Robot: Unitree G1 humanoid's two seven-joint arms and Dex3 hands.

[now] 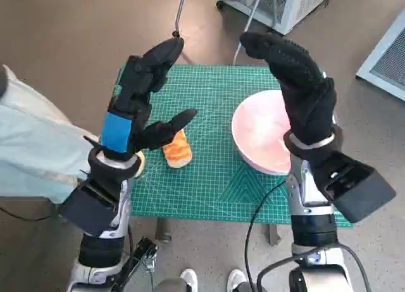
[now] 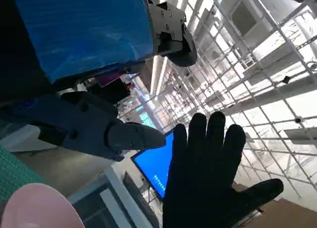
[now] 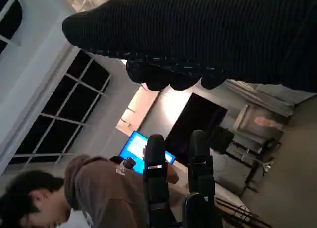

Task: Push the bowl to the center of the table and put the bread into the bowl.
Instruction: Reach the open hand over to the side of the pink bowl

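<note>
From the head view I have both hands raised well above the table, holding nothing. My left hand (image 1: pixel 136 108) sits in the left-centre of the frame, its fingers spread apart and pointing toward the upper right. My right hand (image 1: pixel 297 83) is in the upper right of centre, with its fingers extended loosely together and curving toward the upper left; it is empty too.

The bowl (image 1: pixel 262 140), pale pink, rests on the green mat (image 1: pixel 215 178) in the right-centre of the frame, close to the mat's right side rather than its middle. My right hand hangs directly over the bowl's right part, so that arm is plainly the nearer one for the push, which I judge must carry the bowl toward the frame's left.

The bread (image 1: pixel 178 149) lies left of centre, just beside and partly under my left fingers in the picture, its long axis running roughly up and down the frame. The left arm is the nearer one to it.

My right wrist and forearm cover the bowl's right rim, and my left hand hides the bread's upper left end. I cannot tell how high either hand is above the mat. The wrist views show mostly ceiling and room; the left one catches only a sliver of the bowl at its lower left corner.
</note>
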